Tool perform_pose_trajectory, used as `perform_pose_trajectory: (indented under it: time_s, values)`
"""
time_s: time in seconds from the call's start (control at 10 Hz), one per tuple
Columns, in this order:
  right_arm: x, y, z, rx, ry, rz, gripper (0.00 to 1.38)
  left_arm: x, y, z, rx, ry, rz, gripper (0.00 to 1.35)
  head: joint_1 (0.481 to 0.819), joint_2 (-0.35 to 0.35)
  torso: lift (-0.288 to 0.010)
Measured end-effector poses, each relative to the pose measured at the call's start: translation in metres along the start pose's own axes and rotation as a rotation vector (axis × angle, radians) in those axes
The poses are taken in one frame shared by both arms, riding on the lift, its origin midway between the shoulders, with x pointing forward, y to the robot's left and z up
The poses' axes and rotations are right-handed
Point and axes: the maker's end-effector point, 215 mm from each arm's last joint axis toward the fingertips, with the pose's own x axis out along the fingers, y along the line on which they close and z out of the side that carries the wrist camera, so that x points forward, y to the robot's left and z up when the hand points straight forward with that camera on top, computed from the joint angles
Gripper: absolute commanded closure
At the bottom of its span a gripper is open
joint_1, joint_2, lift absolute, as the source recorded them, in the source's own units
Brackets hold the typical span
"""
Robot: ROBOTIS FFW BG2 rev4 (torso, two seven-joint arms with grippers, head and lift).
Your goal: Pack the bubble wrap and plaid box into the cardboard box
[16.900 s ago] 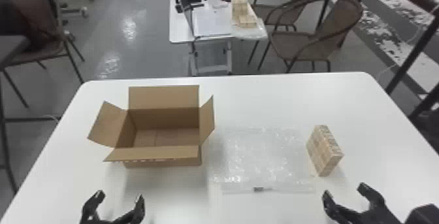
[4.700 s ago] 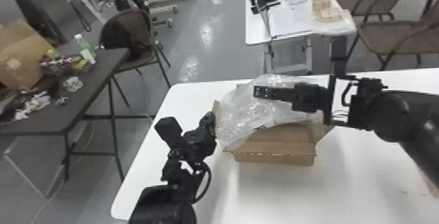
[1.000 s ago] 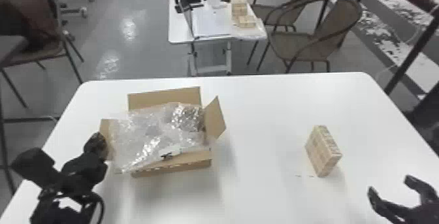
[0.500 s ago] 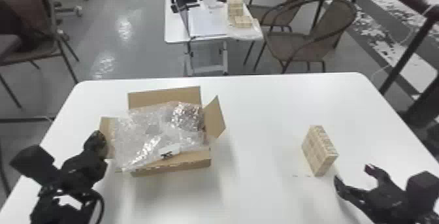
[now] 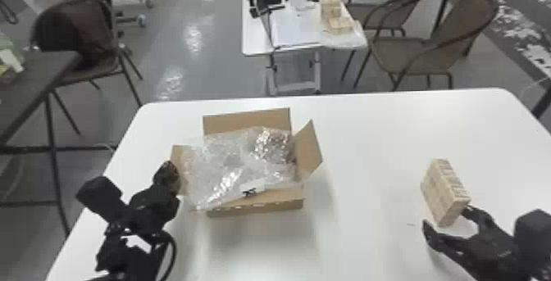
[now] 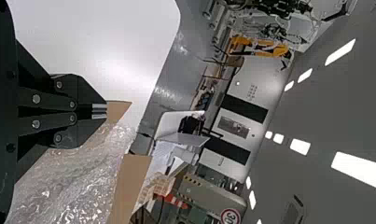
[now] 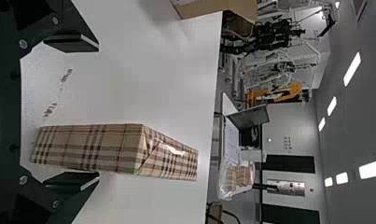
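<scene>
In the head view the cardboard box point(image 5: 256, 207) stands open on the table, with the bubble wrap point(image 5: 229, 165) heaped over its opening and left flap. My left gripper point(image 5: 175, 177) is at that flap. The left wrist view has its fingers point(image 6: 100, 111) together, with cardboard point(image 6: 118, 111) right at the tips; whether the flap is pinched I cannot tell. The plaid box point(image 5: 442, 194) stands at the right, my right gripper point(image 5: 447, 220) open at its near end. The right wrist view shows the plaid box point(image 7: 92, 147) nearer one finger of the gripper point(image 7: 98, 112).
The white table point(image 5: 360, 145) has a wide bare stretch between the two boxes. Beyond it are a second table point(image 5: 256, 46) with a laptop and plaid boxes, and chairs point(image 5: 410, 55). A dark table point(image 5: 37, 79) is off to the left.
The right gripper has moved inward from the right edge to the plaid box. The head view has shifted. The left gripper, bubble wrap and cardboard box have stayed as they were over the last second.
</scene>
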Motion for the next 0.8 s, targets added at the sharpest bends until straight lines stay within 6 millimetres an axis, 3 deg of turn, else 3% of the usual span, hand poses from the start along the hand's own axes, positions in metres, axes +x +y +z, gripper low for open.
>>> perform_pose_trajectory:
  time_s: [0.5, 0.6, 0.8]
  values:
    - [-0.002, -0.028, 0.012, -0.018, -0.023, -0.124, 0.32, -0.002, 0.002, -0.002, -0.006, 0.002, 0.004, 1.21, 0.695, 0.1, -0.089]
    - [0.0, -0.031, 0.012, -0.017, -0.025, -0.136, 0.4, -0.002, 0.002, -0.002, -0.007, 0.002, 0.004, 1.21, 0.695, 0.096, -0.089]
    - [0.005, -0.039, 0.012, -0.012, -0.031, -0.163, 0.77, -0.003, 0.002, -0.003, -0.009, 0.003, 0.003, 1.21, 0.695, 0.089, -0.089]
